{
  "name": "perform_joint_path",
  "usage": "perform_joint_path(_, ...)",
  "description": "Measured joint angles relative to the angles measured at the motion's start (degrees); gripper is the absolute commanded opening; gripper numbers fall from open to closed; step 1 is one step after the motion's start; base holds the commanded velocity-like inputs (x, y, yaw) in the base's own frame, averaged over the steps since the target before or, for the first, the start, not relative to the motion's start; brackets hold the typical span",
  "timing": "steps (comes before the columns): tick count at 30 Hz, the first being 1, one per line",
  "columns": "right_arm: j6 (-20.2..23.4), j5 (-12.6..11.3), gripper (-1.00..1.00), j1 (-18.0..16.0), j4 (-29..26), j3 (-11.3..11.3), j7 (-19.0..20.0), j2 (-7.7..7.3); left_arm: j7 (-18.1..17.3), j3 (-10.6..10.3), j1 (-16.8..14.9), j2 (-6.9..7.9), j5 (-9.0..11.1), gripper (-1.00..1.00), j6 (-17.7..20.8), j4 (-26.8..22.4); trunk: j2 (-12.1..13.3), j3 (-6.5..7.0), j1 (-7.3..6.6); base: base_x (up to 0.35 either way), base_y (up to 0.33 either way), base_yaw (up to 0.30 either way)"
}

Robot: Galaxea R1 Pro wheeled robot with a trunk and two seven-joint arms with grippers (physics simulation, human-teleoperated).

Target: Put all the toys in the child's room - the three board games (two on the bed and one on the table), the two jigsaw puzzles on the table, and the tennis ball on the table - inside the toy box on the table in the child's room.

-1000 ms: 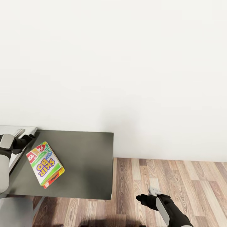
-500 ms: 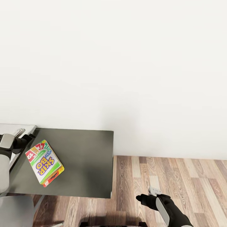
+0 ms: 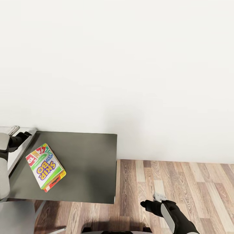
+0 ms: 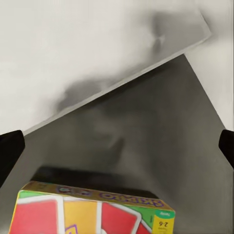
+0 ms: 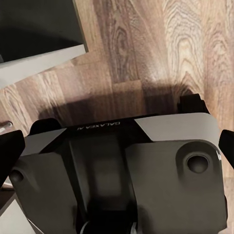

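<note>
A board game, the small box lettered "SKIP BO" (image 3: 45,166), lies flat on the dark grey lower section of the table (image 3: 87,162), near its left end. In the left wrist view the box (image 4: 92,212) sits close below the open fingers. My left gripper (image 3: 19,136) hovers just beyond the box's far left corner, over the step up to the light grey desk top (image 3: 19,151), holding nothing. My right gripper (image 3: 151,206) hangs open and empty over the wood floor, to the right of the table. The toy box is out of view.
A plain white wall (image 3: 130,65) runs behind the table. Wood-plank floor (image 3: 182,188) lies to the right of the table's right edge (image 3: 116,169). A grey seat-like shape (image 3: 16,217) stands at the lower left. My own base (image 5: 126,165) fills the space under the right gripper.
My left gripper has drawn back up and to the left, away from the SKIP BO box. The head view has shifted slightly. The box and right arm have stayed put.
</note>
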Motion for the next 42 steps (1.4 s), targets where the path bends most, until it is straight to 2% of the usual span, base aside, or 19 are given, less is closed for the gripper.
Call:
perform_joint_path(10,0.02,0.00,1.00,0.00,0.00,0.00,0.00,0.00,-0.06,-0.17,0.04,-0.71,-0.14,1.00,-0.39,0.13,0.00,-0.24,0.00,0.000,0.000,0.000)
perform_joint_path(22,0.01,0.00,1.00,0.00,0.00,0.00,0.00,0.00,-0.11,-0.21,0.03,-0.70,-0.36,1.00,-0.51,0.20,0.00,-1.21,0.00,0.000,0.000,0.000)
perform_joint_path(38,-0.02,0.00,1.00,0.00,0.00,0.00,0.07,0.00,-0.26,-0.27,0.01,-0.68,-0.68,1.00,-0.62,1.27,0.00,-1.29,0.00,0.000,0.000,0.000)
perform_joint_path(42,0.00,0.00,1.00,0.00,0.00,0.00,0.07,0.00,-0.31,-1.32,0.01,-0.62,-0.73,1.00,-0.67,2.74,0.00,-1.29,0.00,0.000,0.000,0.000)
